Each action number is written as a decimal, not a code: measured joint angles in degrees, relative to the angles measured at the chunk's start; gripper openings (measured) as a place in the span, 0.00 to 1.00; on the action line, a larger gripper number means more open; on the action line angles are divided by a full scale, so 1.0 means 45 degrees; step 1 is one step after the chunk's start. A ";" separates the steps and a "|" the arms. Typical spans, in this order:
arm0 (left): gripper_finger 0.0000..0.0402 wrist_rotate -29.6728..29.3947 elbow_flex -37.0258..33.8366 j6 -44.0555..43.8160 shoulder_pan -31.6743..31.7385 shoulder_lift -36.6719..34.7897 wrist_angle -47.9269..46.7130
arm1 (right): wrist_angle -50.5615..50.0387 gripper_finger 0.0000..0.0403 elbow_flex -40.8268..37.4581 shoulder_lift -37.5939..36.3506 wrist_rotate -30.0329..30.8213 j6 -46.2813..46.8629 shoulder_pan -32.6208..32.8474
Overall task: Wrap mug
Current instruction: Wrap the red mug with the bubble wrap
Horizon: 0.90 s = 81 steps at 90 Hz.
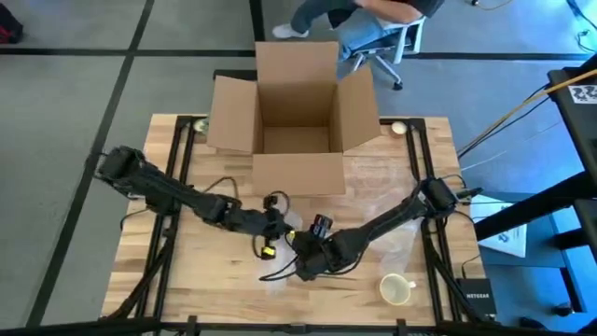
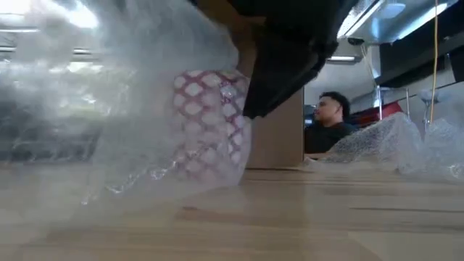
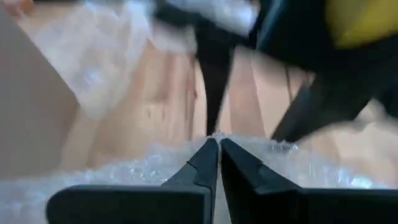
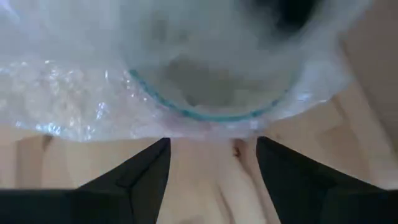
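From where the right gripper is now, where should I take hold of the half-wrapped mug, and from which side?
Probably by its rim, coming in at the open mouth. The right wrist view faces the mug standing upright, teal-edged mouth towards the open right gripper, bubble wrap draped over it. The left gripper is shut on the wrap's edge, so avoid that side.

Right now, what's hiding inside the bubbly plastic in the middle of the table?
Inside the bubble wrap sits a mug with a pink-and-white lattice pattern; the right wrist view shows a teal rim. The wrap blurs the rest, so its handle cannot be seen.
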 joint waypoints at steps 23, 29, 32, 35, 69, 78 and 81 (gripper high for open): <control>0.00 0.0015 0.0000 -0.0204 -0.0089 0.0729 0.0117 | -0.3317 0.56 0.2988 0.0000 0.0875 -0.0247 0.0003; 0.00 -0.0127 0.0000 -0.0186 -0.0146 0.0671 0.0101 | -0.2863 0.56 0.3047 0.0000 0.1088 -0.0555 -0.0196; 0.00 -0.0174 0.0000 -0.0180 -0.0169 0.0662 0.0135 | -0.2377 0.56 0.2927 0.0000 0.0907 -0.0615 -0.0341; 0.00 -0.0202 0.0000 -0.0178 -0.0192 0.0634 0.0145 | -0.1911 0.56 0.2707 0.0000 0.0655 -0.0658 -0.0487; 0.00 -0.0120 -0.0002 0.0146 -0.0392 0.0601 0.0130 | -0.0255 0.56 0.1099 -0.0005 -0.1270 -0.2113 -0.0786; 0.00 -0.0137 0.0005 0.0202 -0.0381 0.0601 0.0116 | -0.0318 0.56 0.1305 0.0000 -0.1034 -0.2789 -0.0736; 0.00 -0.0147 0.0005 0.0249 -0.0376 0.0601 0.0102 | -0.0294 0.56 0.1444 0.0005 -0.1047 -0.3021 -0.0727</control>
